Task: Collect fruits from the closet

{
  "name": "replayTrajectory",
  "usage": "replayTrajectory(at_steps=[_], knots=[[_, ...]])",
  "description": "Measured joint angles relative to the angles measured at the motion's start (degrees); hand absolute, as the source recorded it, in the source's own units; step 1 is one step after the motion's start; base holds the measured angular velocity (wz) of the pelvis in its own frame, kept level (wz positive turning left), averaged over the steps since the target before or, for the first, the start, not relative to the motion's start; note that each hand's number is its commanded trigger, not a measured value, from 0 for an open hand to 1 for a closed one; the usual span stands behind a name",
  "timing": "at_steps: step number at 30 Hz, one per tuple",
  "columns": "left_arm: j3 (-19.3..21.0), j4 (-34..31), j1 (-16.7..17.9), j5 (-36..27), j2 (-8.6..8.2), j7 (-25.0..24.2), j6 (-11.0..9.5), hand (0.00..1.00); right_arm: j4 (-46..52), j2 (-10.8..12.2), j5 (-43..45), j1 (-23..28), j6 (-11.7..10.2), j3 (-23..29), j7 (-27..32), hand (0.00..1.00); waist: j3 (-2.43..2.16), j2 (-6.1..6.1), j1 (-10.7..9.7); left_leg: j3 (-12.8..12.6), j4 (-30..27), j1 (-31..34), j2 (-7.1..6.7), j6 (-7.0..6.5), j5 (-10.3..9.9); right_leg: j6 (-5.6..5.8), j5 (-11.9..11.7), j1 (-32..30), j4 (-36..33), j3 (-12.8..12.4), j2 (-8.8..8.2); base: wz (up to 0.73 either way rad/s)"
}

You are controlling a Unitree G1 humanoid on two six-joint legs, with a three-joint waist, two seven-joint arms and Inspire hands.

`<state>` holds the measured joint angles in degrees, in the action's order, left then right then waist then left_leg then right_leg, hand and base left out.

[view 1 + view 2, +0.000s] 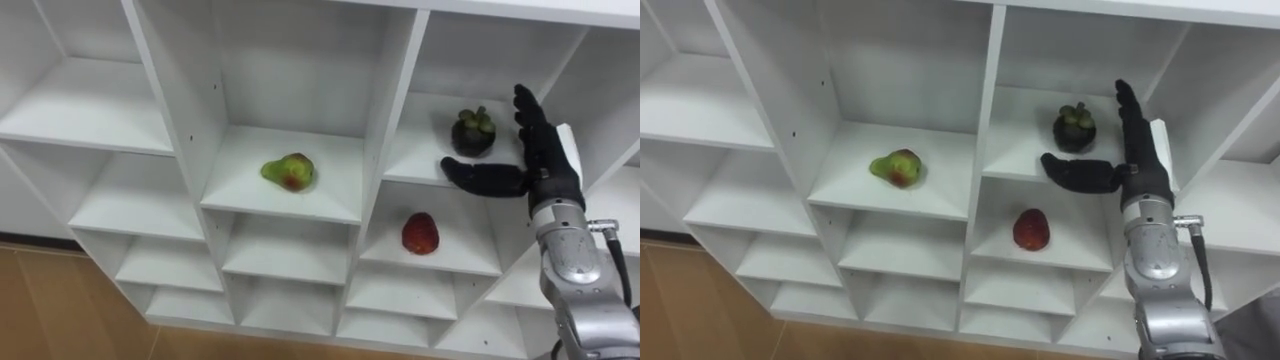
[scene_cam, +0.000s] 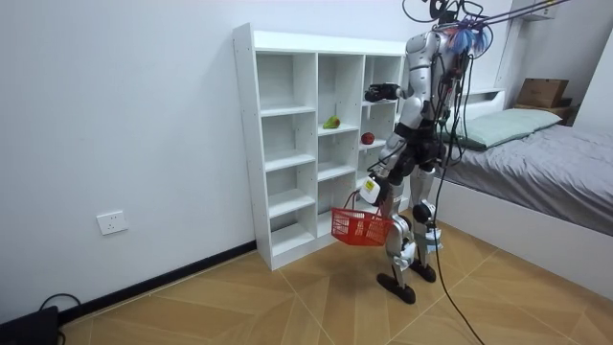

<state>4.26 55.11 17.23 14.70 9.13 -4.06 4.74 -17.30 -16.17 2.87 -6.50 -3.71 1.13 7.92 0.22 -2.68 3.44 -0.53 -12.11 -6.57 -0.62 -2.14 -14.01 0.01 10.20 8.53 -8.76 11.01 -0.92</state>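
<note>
The robot stands right up against the white closet (image 1: 388, 120), red basket (image 2: 362, 227) hanging low at its side from the left robot hand (image 2: 370, 188), though that grip is too small to make out in the room view. Up top, the right robot hand (image 1: 545, 160) is raised into the right-hand column, wide open, fingers straight and pointing level into the closet, thumb stretched out sideways beneath the dark mangosteen (image 1: 472, 131). The mangosteen sits on its shelf just beside the palm, and whether the thumb touches it is hard to tell. One compartment down in the same column a red fruit (image 1: 420, 233) rests alone. Over in the middle column, lower than the mangosteen's shelf, lies a green pear (image 1: 289, 172) with a red blush, well apart from the hand.
</note>
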Motion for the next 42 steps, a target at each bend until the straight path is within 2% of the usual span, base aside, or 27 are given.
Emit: replayTrajectory(at_steps=[7, 11, 12, 13, 14, 15, 21, 42], knots=[[-0.01, 0.00, -0.14, 0.00, 0.27, -0.18, -0.01, 1.00, -0.55, 0.00, 0.21, 0.00, 0.02, -0.07, -0.66, 0.00, 0.02, -0.18, 0.07, 0.50, 0.01, 0.04, 0.01, 0.00, -0.01, 0.00, 0.00, 0.25, -0.04, 0.26, -0.05, 0.03], [0.00, -0.06, 0.06, 0.04, 0.37, -0.30, -0.01, 1.00, -0.50, 0.01, 3.76, 0.00, 0.01, -0.02, -1.45, 0.00, -0.08, -0.43, 0.07, 0.70, 0.00, 0.11, -0.01, 0.00, -0.01, 0.00, 0.00, 0.25, -0.07, 0.29, -0.01, 0.01], [0.01, -0.06, 0.15, 0.06, 0.39, -0.41, -0.01, 1.00, -0.42, 0.01, 4.68, 0.00, 0.01, -0.01, -1.64, 0.24, -0.13, -0.49, 0.08, 0.72, -0.06, 0.14, -0.02, 0.00, -0.01, 0.00, 0.00, 0.25, -0.09, 0.30, -0.01, 0.00], [0.02, -0.06, 0.16, 0.17, 0.43, -0.50, 0.00, 1.00, -0.41, 0.02, 5.11, 0.00, 0.01, -0.01, -1.70, 0.35, -0.14, -0.51, 0.09, 0.73, -0.08, 0.15, -0.03, 0.00, -0.01, 0.00, 0.00, 0.25, -0.09, 0.31, -0.01, 0.00], [0.01, -0.20, 0.21, 0.70, 0.52, -0.68, 0.00, 1.00, -0.28, 0.03, 6.36, 0.00, 0.01, -0.01, -1.82, 0.81, -0.20, -0.61, 0.10, 0.76, -0.07, 0.17, -0.02, 0.00, -0.01, 0.00, 0.00, 0.23, -0.09, 0.32, -0.01, 0.00], [0.01, -0.57, 0.31, 0.98, 0.62, -1.06, -0.01, 1.00, -0.20, 0.04, 6.91, 0.00, 0.01, -0.02, -1.94, 1.00, -0.24, -0.68, 0.11, 0.78, -0.08, 0.17, -0.01, 0.00, -0.01, 0.00, 0.00, 0.23, -0.10, 0.31, -0.02, 0.00], [0.03, -1.25, 0.40, 1.16, 0.92, -1.70, -0.06, 1.00, -0.15, 0.05, 8.81, 0.00, 0.00, -0.02, -2.65, 1.00, -0.53, -1.15, 0.19, 0.84, -0.10, 0.16, -0.04, 0.00, -0.01, 0.00, 0.00, 0.26, -0.11, 0.30, -0.03, 0.00], [-1.20, -1.09, 0.18, 1.11, 1.04, -1.24, -0.08, 1.00, 0.43, 0.10, 9.67, -0.88, -0.61, -0.87, -2.44, 1.00, -0.29, -0.76, 0.23, 1.33, 0.32, 0.27, -0.10, 0.01, -0.01, 0.00, 0.00, 0.30, 0.08, 0.67, 0.03, 0.00]])
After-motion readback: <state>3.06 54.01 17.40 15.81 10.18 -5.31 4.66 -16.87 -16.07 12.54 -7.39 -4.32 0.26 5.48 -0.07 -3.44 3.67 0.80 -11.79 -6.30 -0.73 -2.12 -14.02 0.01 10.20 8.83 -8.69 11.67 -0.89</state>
